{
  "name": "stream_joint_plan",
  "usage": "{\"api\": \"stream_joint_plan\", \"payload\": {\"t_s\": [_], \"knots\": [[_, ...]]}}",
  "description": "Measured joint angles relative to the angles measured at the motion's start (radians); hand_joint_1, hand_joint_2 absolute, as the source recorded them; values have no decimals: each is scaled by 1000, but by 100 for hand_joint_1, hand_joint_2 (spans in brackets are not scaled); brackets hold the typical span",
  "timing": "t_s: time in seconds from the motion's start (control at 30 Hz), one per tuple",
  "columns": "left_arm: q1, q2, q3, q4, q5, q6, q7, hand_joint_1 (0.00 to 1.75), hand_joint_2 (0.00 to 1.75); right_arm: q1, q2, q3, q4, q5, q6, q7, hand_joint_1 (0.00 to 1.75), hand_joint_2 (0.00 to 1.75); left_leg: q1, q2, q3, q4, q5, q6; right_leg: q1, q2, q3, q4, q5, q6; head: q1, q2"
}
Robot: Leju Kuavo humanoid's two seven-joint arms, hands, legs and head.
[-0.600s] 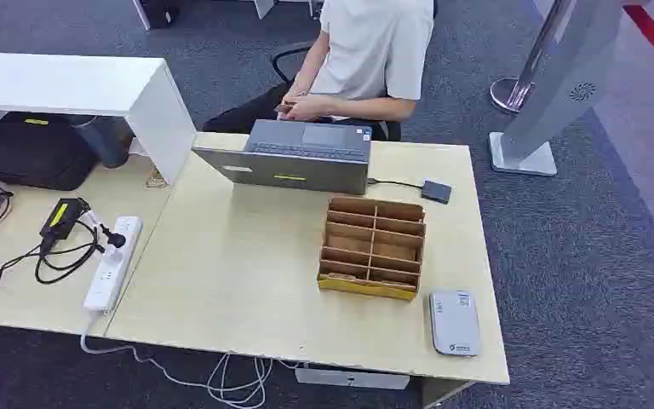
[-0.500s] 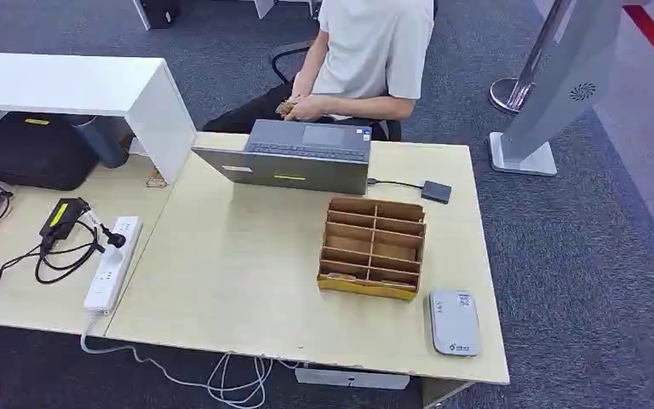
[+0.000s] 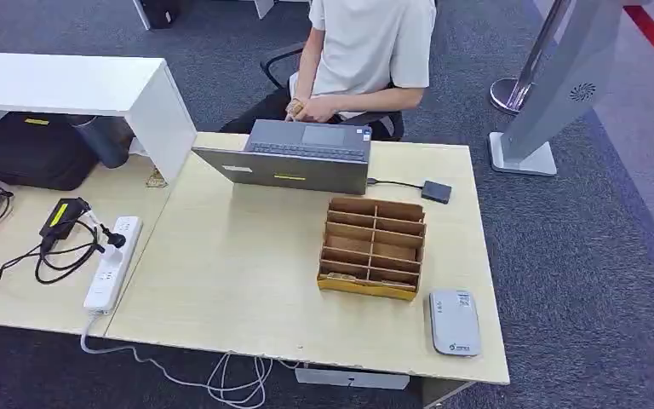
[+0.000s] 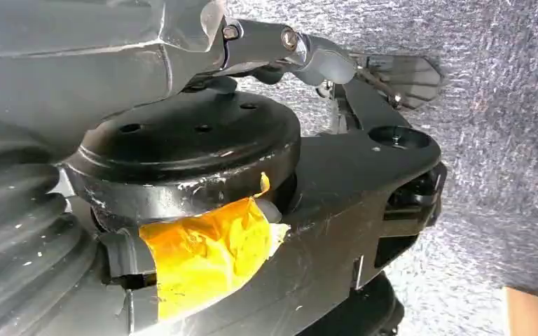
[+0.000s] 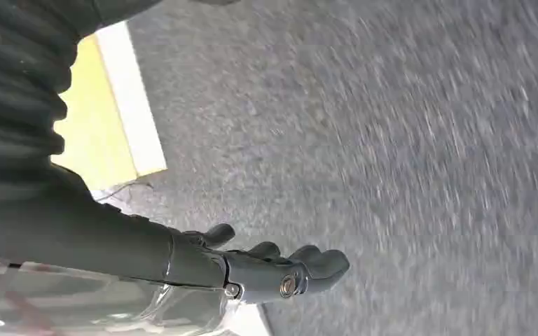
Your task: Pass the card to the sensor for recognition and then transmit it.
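A flat grey sensor device (image 3: 454,322) lies near the table's front right corner. Behind it stands a cardboard organizer (image 3: 373,247) with several compartments; I cannot tell what they hold. A person (image 3: 366,47) sits behind the laptop (image 3: 294,158) and holds a small brownish thing (image 3: 296,107) in both hands. In the right wrist view my right hand (image 5: 273,269) hangs over grey carpet, fingers loosely stretched, holding nothing. In the left wrist view a finger of my left hand (image 4: 308,52) is stretched out over carpet with nothing in it.
A small dark box (image 3: 436,191) is cabled to the laptop at the table's back right. A white power strip (image 3: 112,262), a charger and cables lie at the left. A white shelf (image 3: 77,85) and black bag (image 3: 30,149) sit far left. A grey stand (image 3: 553,94) rises at right.
The person has shifted on the chair and drawn the hands with the small thing closer to the body. Nothing on the table has moved.
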Motion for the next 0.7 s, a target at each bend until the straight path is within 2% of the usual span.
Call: {"api": "stream_joint_plan", "payload": {"t_s": [0.1,0.17,0.27,0.33,0.37,0.4,0.5,0.57,0.63,0.7], "knots": [[4,-2,11,0,13,-1,-9,0,175,20,0,-65,-40,136,-18,-5,0,175,0,-1,0,0,0,0,0,-1,0,0,0,0,0,0],[6,-2,16,0,24,-2,-16,0,175,28,4,-160,-69,289,-20,-40,0,175,0,0,-1,0,0,0,0,0,0,0,0,0,0,0],[10,-6,27,0,38,-1,-28,0,175,30,22,-353,-134,502,-22,-142,0,175,0,-1,-1,0,0,0,0,-1,0,0,0,0,0,0],[12,-8,33,0,45,-1,-34,0,175,25,38,-474,-166,552,-24,-224,0,175,0,-1,-1,0,0,0,0,-2,0,0,0,0,0,0],[13,-10,37,0,50,-1,-40,0,175,23,47,-523,-177,550,-24,-269,0,175,0,-2,-1,0,0,0,0,-2,1,0,0,0,1,0],[15,-11,43,0,58,-2,-46,0,175,18,56,-590,-190,532,-24,-342,0,175,0,-2,-1,0,0,0,0,-2,1,0,0,0,0,0],[19,-17,57,0,78,-3,-63,0,175,-6,73,-791,-184,392,-16,-620,0,175,0,-2,0,0,0,0,0,-2,0,0,0,0,0,0],[22,-21,69,0,88,-3,-75,0,175,-18,74,-907,-171,273,43,-792,0,175,0,-2,0,0,0,0,0,-2,0,0,0,0,0,0],[23,-24,76,0,93,-3,-82,0,175,-25,81,-984,-175,194,107,-866,0,175,0,-2,-1,0,0,0,0,-2,0,0,0,0,0,0],[24,-26,81,0,95,-3,-84,0,175,-27,95,-1024,-197,146,149,-881,0,175,0,-2,-1,0,0,0,0,-2,0,0,0,0,0,0]]}}
